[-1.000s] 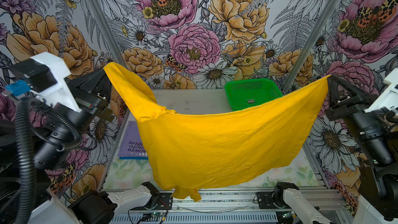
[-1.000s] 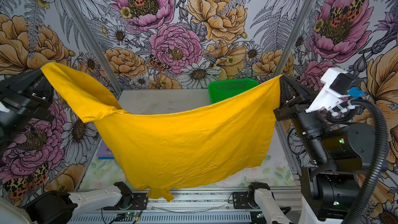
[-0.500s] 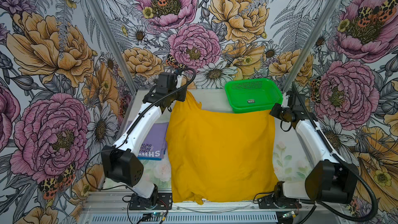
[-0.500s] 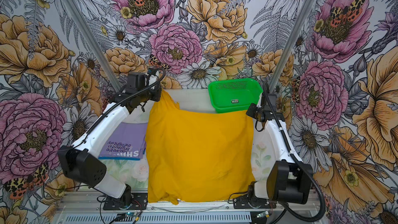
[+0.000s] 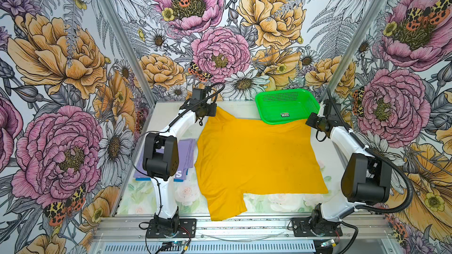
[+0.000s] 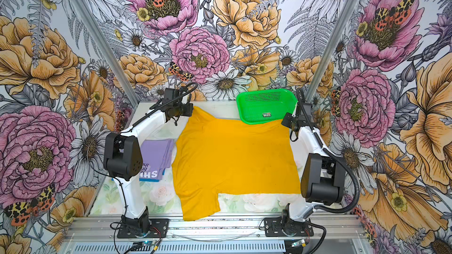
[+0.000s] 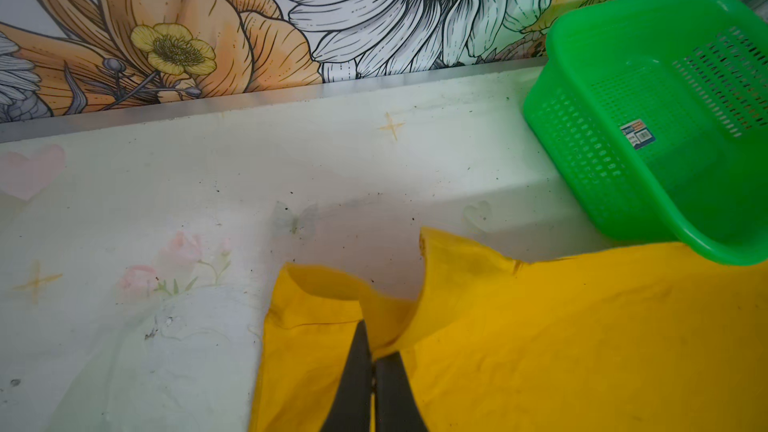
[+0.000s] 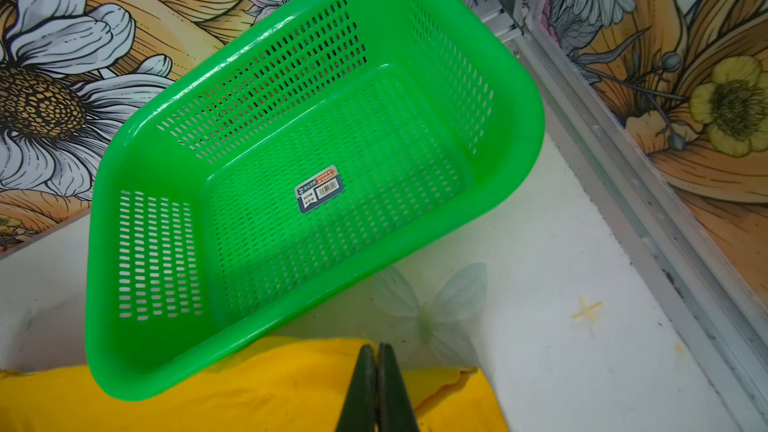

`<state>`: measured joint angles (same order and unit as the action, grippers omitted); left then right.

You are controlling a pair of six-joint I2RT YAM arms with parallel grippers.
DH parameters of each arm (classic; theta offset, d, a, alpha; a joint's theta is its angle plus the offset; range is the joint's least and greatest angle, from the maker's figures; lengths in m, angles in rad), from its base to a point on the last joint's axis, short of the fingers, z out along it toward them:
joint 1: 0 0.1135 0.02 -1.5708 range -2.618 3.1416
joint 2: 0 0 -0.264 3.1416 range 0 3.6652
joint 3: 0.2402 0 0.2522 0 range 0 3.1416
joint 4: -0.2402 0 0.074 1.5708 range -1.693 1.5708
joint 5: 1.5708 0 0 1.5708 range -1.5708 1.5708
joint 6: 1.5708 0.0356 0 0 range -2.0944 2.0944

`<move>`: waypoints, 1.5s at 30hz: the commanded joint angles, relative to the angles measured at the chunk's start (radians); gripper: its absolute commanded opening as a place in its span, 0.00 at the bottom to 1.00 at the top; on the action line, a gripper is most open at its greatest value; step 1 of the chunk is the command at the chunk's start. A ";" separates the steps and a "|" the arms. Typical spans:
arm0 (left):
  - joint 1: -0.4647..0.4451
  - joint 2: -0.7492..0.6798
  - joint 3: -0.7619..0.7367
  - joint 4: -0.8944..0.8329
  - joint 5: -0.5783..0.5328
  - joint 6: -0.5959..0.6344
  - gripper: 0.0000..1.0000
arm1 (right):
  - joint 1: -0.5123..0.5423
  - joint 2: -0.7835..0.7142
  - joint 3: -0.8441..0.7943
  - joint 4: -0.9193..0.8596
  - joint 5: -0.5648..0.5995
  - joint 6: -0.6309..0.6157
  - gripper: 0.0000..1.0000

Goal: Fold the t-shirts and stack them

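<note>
Behind the yellow t-shirt (image 5: pixel 256 157), at its edge, sits a green basket (image 5: pixel 281 98)

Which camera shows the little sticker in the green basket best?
The right wrist view: the sticker on the floor of the green basket is close and large there, with its barcode showing. The left wrist view shows it smaller and blurrier. In both top views it is just a tiny speck.

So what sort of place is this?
Probably a robot test cell: left arm and right arm bolted to an aluminium rail, floral panels enclosing the table, a yellow t-shirt spread out.
</note>
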<state>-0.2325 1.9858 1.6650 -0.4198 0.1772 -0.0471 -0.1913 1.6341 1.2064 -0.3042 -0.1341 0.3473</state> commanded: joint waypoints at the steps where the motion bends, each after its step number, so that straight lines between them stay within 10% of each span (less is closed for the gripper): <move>1: 0.019 0.025 0.014 0.063 0.074 -0.036 0.00 | -0.005 0.020 0.027 0.027 0.019 -0.024 0.00; 25: -0.366 -0.772 -0.941 0.294 -0.332 -0.278 0.00 | -0.131 -0.098 -0.284 0.143 -0.076 0.034 0.00; 45: -0.435 -0.927 -1.104 0.197 -0.404 -0.337 0.00 | -0.135 -0.228 -0.541 0.259 -0.004 0.088 0.00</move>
<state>-0.6540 1.0790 0.5797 -0.2108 -0.2176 -0.3866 -0.3222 1.4342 0.6872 -0.0937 -0.1673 0.4225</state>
